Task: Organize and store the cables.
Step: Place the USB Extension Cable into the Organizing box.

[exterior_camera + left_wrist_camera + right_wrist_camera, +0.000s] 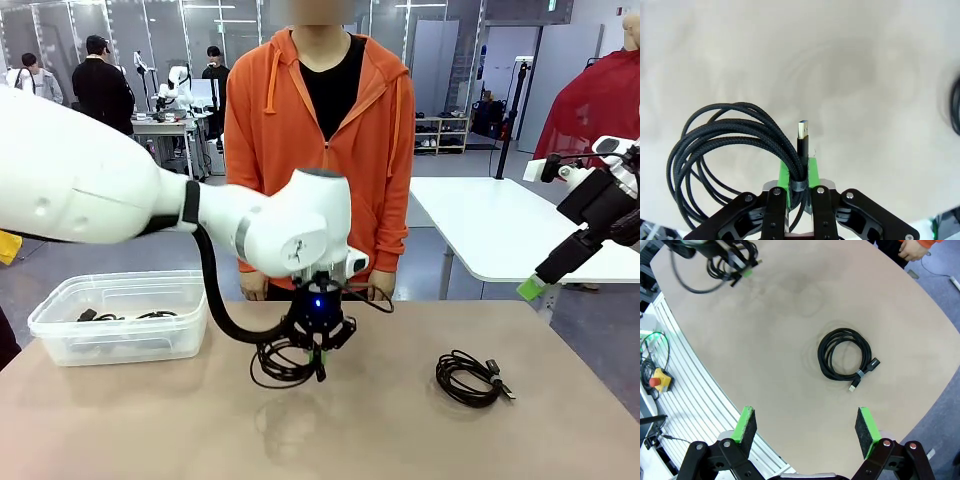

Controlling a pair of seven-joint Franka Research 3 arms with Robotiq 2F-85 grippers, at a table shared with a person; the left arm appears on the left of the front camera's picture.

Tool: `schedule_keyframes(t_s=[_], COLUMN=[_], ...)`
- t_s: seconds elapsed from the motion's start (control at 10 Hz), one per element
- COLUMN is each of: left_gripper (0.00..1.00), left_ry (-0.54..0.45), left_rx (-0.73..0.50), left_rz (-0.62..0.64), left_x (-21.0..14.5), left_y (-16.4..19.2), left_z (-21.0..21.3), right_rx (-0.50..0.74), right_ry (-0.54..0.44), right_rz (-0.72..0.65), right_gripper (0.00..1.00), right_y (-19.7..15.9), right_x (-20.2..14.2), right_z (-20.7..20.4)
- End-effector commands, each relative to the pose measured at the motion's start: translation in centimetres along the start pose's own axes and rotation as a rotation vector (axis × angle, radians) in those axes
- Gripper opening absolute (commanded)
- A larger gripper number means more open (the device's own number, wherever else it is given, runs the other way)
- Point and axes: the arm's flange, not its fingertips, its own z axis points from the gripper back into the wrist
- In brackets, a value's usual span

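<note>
Nearest, on the right part of the table [380, 440], one coiled cable [468, 377] lies flat. It is a neat round loop of thin black cord, bound by a small tie, with two plug ends sticking out at one side. The right gripper [805, 427] hangs above that side and looks down on it, its green pads wide apart and holding nothing.

A little further, in the middle, the left gripper [318, 352] is clamped on a second cable [283, 362]. The pads pinch the coil where the loops are bound together, and a USB plug [803, 131] stands out just past the fingertips. This cord is braided. Its loops are looser and spread to one side, and the coil seems to hang just above the table.

The risk, I think, is in the carrying. The grip takes only a narrow bundle, so a fast swing could pull the strands out. One loose loop could also catch the rim of the clear bin [60, 318] at the far left and end outside it. More cables [120, 316] lie in that bin already.

At the far edge the person [320, 130] stands, one hand [381, 285] at the table edge.
</note>
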Motion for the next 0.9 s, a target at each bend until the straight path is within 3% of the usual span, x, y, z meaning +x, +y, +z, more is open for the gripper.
schedule_keyframes(t_s=[0.0,0.3,0.4,0.8], left_gripper=[0.00,0.00,0.00,0.00], left_ry=[-0.004,-0.039,-0.023,-0.023], left_rx=[0.035,0.035,0.017,0.017], left_rz=[-0.044,-0.083,-0.033,-0.033], left_x=[-1.8,-2.2,-1.6,-1.6], left_y=[1.8,2.2,1.3,1.3], left_z=[2.8,4.4,5.1,5.1], right_rx=[-0.001,-0.001,-0.001,-0.001], right_ry=[-0.005,-0.005,-0.005,-0.005], right_rz=[-0.021,-0.021,-0.021,-0.021], right_gripper=[1.00,1.00,1.00,1.00], right_y=[0.1,0.1,0.1,0.1], right_x=[0.1,0.1,0.1,0.1], right_z=[0.0,0.0,0.0,0.0])
